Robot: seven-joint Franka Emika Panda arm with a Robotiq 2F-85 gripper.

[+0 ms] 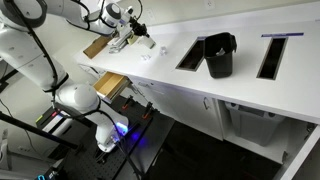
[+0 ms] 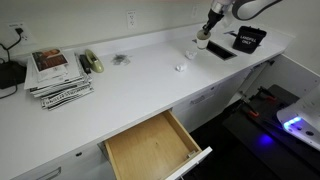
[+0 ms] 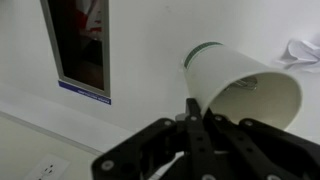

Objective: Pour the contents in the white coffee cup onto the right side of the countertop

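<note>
My gripper (image 3: 196, 108) is shut on the rim of the white coffee cup (image 3: 228, 78). The cup is tilted on its side with its opening towards the camera. A few small pale bits (image 3: 246, 86) show inside it. In both exterior views the gripper (image 1: 133, 36) (image 2: 206, 35) holds the cup (image 1: 141, 40) (image 2: 203, 42) well above the glossy white countertop (image 1: 170, 75) (image 2: 130, 85). Small whitish bits (image 2: 181, 68) lie on the counter close by. A crumpled white bit (image 3: 300, 50) lies beyond the cup.
A black bin (image 1: 220, 55) (image 2: 247, 40) stands between two dark slot openings (image 1: 190, 55) (image 1: 270, 55); one slot also shows in the wrist view (image 3: 80, 45). A tan board (image 1: 97, 45) lies behind the gripper. Magazines (image 2: 55, 75) lie far along the counter. A drawer (image 2: 155, 145) stands open.
</note>
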